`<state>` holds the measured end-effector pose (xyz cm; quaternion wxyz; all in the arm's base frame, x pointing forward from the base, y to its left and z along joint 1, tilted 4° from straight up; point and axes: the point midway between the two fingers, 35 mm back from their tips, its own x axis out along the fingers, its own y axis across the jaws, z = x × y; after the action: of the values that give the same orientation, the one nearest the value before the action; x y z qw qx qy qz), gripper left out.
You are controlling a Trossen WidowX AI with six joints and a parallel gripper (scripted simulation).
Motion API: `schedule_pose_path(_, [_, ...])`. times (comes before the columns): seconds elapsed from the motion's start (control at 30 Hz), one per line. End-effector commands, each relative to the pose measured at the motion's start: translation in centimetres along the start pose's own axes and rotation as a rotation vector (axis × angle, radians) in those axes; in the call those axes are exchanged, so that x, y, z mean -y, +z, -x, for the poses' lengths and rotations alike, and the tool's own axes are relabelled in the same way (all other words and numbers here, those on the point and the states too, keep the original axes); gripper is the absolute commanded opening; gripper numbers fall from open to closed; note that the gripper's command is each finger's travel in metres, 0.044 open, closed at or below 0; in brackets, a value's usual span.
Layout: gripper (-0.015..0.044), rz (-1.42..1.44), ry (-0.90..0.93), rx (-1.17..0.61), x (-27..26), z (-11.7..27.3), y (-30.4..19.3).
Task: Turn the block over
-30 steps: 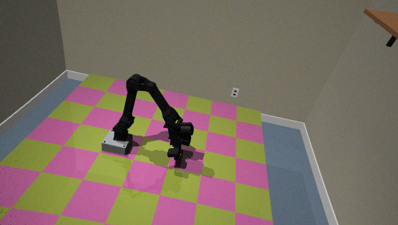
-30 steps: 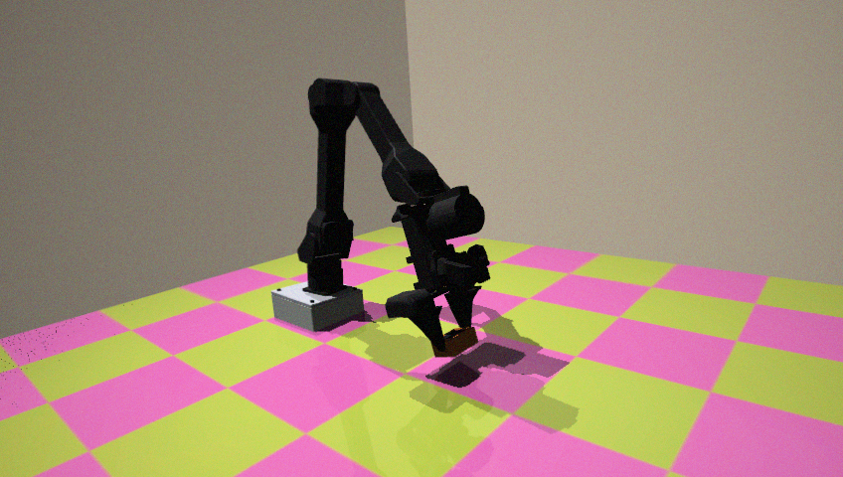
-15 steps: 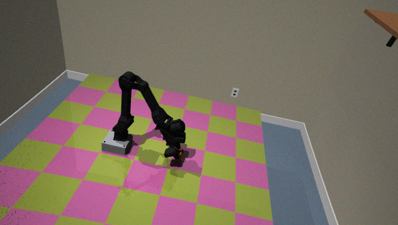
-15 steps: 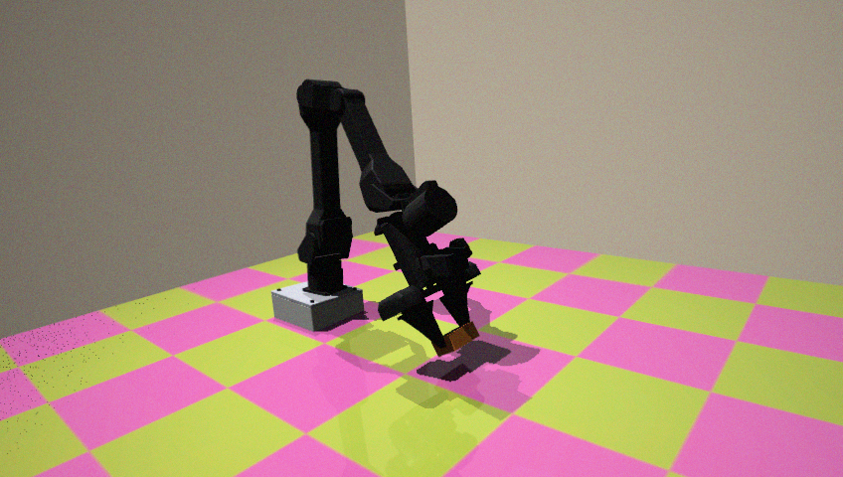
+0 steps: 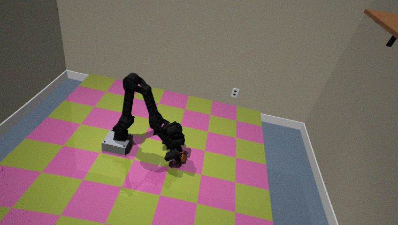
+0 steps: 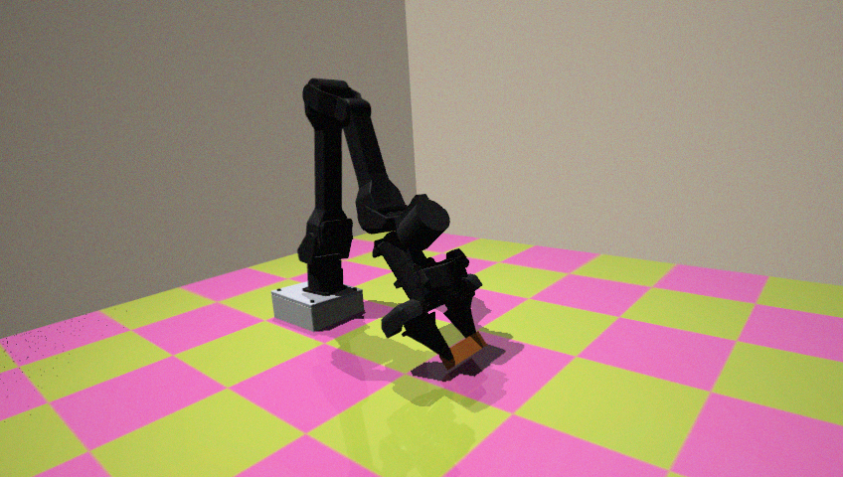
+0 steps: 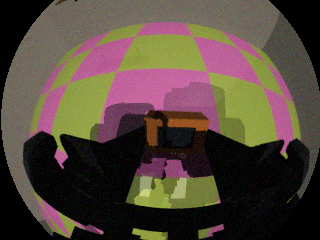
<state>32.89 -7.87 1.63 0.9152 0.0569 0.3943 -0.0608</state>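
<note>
The orange block is held tilted, low over the checkered table. In the wrist view a dark rectangle on one of its faces is turned toward the camera; this looks like the marked side. My gripper is shut on the block, with one finger at each end, and slants down and outward from the arm. I cannot tell whether the block's lower edge touches the table; its underside is hidden.
The arm's grey base stands behind the gripper on the table. A wall with an outlet rises beyond the table's far edge. A brown shelf is high at the right in the top view.
</note>
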Motion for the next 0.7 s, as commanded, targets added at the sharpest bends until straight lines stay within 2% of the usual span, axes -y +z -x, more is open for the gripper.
schedule_pose_path(0.0, [0.0, -0.006, -0.003, 0.044, 0.1, -0.7, -0.5])
schedule_pose_path(0.67, [0.0, -0.017, -0.005, 0.285, 0.1, -1.7, -1.7])
